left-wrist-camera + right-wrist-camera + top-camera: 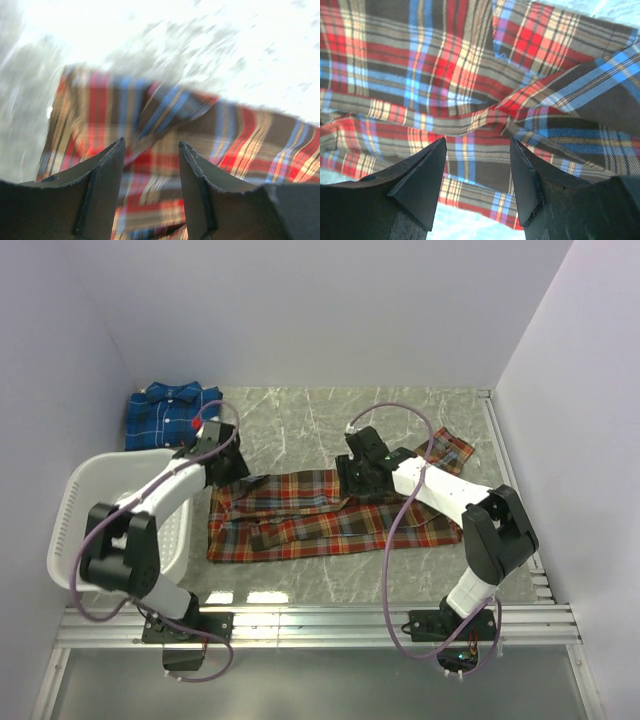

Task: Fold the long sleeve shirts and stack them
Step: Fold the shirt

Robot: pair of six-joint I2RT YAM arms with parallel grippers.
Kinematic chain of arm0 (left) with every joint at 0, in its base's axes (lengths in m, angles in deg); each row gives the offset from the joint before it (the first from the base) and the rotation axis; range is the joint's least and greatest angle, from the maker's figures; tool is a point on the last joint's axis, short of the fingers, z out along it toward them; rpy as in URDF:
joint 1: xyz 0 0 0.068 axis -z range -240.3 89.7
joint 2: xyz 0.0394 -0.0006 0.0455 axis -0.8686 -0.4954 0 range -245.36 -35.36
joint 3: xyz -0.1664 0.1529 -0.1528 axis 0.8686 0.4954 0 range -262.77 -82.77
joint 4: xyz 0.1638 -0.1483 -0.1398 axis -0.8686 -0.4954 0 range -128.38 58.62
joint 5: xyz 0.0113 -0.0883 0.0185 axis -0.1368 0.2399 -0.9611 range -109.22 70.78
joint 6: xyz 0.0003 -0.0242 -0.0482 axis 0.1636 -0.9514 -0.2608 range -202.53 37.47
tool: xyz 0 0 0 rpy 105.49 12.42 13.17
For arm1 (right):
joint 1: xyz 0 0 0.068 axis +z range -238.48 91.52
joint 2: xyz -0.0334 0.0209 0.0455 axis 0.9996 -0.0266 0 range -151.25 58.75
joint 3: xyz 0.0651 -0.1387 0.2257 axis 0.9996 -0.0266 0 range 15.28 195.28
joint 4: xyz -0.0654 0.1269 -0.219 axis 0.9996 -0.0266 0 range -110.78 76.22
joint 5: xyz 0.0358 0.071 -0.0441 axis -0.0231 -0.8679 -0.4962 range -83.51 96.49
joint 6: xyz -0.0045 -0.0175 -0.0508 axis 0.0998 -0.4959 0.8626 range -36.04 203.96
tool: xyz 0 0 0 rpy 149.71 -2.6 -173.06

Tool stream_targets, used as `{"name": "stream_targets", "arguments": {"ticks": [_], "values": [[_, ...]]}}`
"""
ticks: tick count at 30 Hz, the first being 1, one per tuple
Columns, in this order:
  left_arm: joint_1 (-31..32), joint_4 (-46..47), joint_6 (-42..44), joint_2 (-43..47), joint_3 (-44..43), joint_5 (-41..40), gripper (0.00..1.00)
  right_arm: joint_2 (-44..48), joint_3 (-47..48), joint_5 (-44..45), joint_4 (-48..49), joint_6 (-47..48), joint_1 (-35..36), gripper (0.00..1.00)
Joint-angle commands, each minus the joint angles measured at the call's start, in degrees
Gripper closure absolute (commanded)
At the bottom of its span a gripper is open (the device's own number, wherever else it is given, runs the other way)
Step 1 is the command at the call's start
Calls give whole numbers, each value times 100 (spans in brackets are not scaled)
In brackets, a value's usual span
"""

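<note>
The red-orange plaid shirt [320, 520] lies spread and creased across the middle of the table, one sleeve cuff [455, 450] reaching to the back right. The blue plaid shirt [165, 412] lies folded at the back left. My left gripper [232, 472] is at the red shirt's far left corner; in the left wrist view it [151, 145] is open over the blurred cloth [165, 125]. My right gripper [352, 478] is at the shirt's far edge near the middle; in the right wrist view it [478, 144] is open and empty above the plaid cloth [470, 75].
A white slotted plastic basket [75, 505] stands at the left under the left arm. A metal rail [320, 620] runs along the near edge and another along the right side [515, 480]. Walls close the left, back and right.
</note>
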Motion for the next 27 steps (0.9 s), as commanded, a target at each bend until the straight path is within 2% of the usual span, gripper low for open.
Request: {"name": "stream_targets", "arguments": {"ticks": [1, 5, 11, 17, 27], "values": [[131, 331, 842, -484, -743, 183, 48, -121, 27, 129, 276, 70, -18, 39], [386, 120, 1571, -1335, -1298, 113, 48, -218, 10, 67, 451, 88, -18, 39], [693, -161, 2222, -2101, -1940, -466, 50, -403, -7, 50, 549, 105, -123, 39], [957, -153, 2776, -2454, -2239, -686, 51, -403, -174, 23, 628, 70, -238, 39], [1063, -171, 2935, -2639, -2274, -546, 53, -437, -394, -170, 672, 44, -334, 39]]}}
